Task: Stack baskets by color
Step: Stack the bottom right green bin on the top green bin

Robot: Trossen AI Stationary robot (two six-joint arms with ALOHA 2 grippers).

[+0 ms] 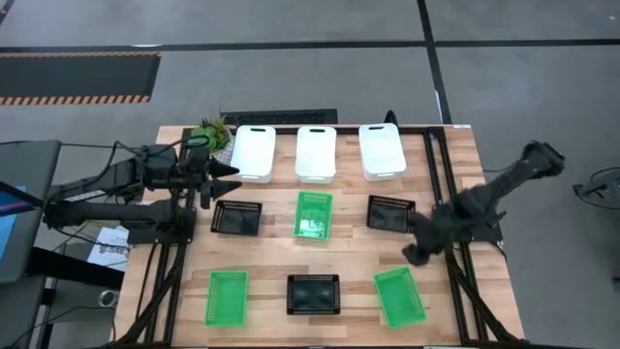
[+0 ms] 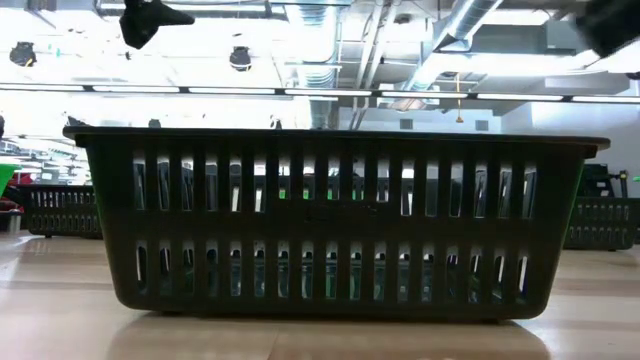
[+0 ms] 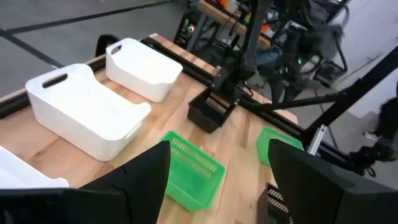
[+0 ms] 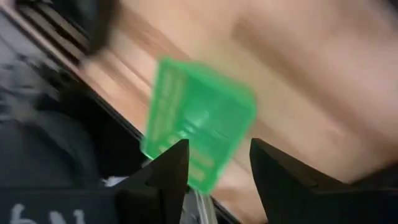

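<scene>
Nine baskets rest on their bases on the wooden table in three rows. Far row: three white baskets (image 1: 254, 153), (image 1: 316, 152), (image 1: 382, 151). Middle row: a black one (image 1: 237, 218), a green one (image 1: 313, 214), a black one (image 1: 390, 212). Near row: green (image 1: 226, 297), black (image 1: 313, 295), green (image 1: 400, 296). My left gripper (image 1: 232, 173) hangs open above the table's left side, beside the leftmost white basket. My right gripper (image 1: 418, 254) hangs open above the right side. It is between the right black basket and the right green basket (image 4: 199, 124), and it holds nothing.
A small potted plant (image 1: 209, 131) stands at the far left corner. The low view is filled by the near black basket (image 2: 340, 225). Dark frame rails (image 1: 455, 194) run along the table's left and right sides. Bare wood lies between the rows.
</scene>
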